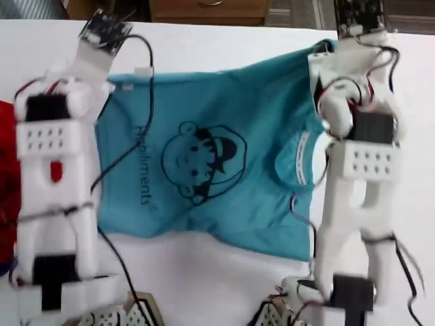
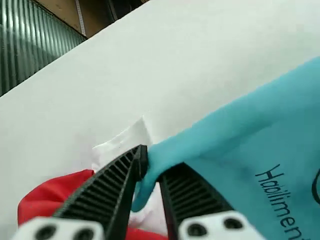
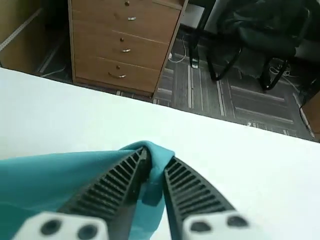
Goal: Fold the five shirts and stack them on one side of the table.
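A teal shirt (image 1: 204, 176) with a cartoon face print lies spread on the white table (image 1: 224, 41), collar towards the right arm (image 1: 360, 156). My left gripper (image 2: 150, 156) is shut on the teal shirt's (image 2: 240, 145) edge at the far left corner. My right gripper (image 3: 155, 159) is shut on the bunched corner of the shirt (image 3: 60, 175) at the far right. A red shirt (image 1: 5, 170) lies at the table's left edge beside the left arm (image 1: 54, 142), and part of the red shirt (image 2: 50, 195) shows under the left gripper.
White cloth lies by the teal corner. Beyond the table's far edge stand a wooden drawer unit (image 3: 125, 40) and a black chair (image 3: 260, 30). Bare table runs along the near edge (image 1: 204, 278) between the arm bases.
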Controlling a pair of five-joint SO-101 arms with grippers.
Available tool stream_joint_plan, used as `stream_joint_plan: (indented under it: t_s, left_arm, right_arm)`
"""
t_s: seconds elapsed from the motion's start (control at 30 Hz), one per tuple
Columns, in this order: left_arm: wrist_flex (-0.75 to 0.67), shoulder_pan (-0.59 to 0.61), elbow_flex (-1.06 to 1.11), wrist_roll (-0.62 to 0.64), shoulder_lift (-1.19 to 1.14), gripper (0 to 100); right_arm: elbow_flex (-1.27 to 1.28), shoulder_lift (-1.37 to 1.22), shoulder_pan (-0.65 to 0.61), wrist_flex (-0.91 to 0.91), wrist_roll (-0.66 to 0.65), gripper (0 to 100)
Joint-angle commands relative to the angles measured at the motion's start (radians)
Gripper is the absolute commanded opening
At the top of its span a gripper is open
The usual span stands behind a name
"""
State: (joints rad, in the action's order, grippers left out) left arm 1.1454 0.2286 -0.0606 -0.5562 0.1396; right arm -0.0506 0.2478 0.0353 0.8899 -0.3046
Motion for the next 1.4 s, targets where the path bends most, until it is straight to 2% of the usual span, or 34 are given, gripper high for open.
stream_joint_plan:
  t_s: [0.0,0.27,0.5,1.1,1.37]
  left_arm:
    - [-0.003,-0.012,-0.239,0.008,-0.157,3]
    - [0.17,-0.014,-0.716,0.009,-0.477,3]
    - [0.301,-0.055,-1.066,0.009,-0.628,3]
    - [0.296,-0.057,-1.086,0.011,-0.911,3]
    - [0.565,-0.057,-1.081,0.002,-0.924,3]
  right_arm:
    - [-0.158,-0.113,0.03,-0.035,-0.005,1.9]
    - [-0.474,-0.369,0.028,-0.019,-0.003,1.9]
    - [-0.667,-0.475,0.024,0.033,-0.003,1.9]
    - [-0.68,-0.725,0.047,0.125,-0.006,1.9]
    - [-0.686,-0.723,0.053,0.466,-0.006,1.9]
